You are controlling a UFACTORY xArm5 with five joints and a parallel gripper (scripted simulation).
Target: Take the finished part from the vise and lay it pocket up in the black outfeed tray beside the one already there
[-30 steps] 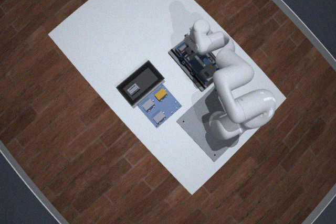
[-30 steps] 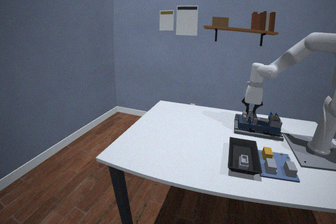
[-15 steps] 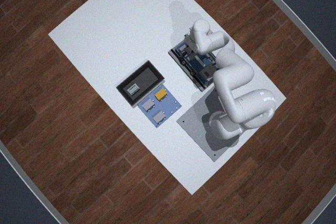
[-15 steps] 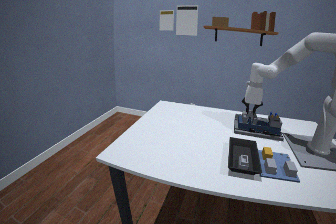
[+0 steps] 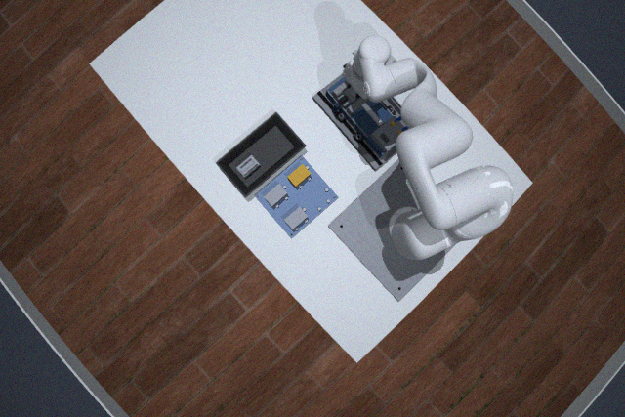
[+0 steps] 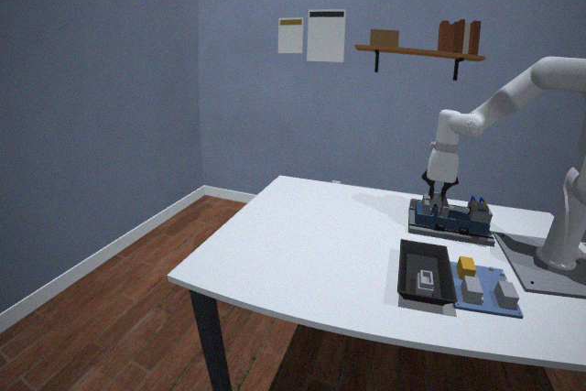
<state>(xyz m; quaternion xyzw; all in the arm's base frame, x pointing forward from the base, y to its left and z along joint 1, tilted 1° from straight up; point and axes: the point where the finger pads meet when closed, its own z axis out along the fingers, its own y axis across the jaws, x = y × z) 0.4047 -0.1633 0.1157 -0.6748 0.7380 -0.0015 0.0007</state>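
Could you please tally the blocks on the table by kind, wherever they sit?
Pocketed blocks: 2, one in the black tray at, one held by the gripper in the vise
Plain grey blocks: 2, and, on the blue plate
Yellow blocks: 1
Total: 5

the table (image 6: 302, 235) is plain white and stands on a dark leg (image 6: 208, 330). the arm (image 5: 434, 149) is glossy white, its gripper (image 6: 439, 197) black-fingered. the vise (image 6: 450, 222) is blue with grey jaws on a dark base. the tray (image 6: 407, 254) is black; the block in it (image 6: 425, 281) is pale grey. the mat (image 6: 492, 277) beside it is light blue, carrying one yellow block (image 6: 466, 266) and two grey blocks (image 6: 472, 288). the floor (image 6: 118, 292) is reddish-brown wood planks, the walls (image 6: 118, 70) dull blue.
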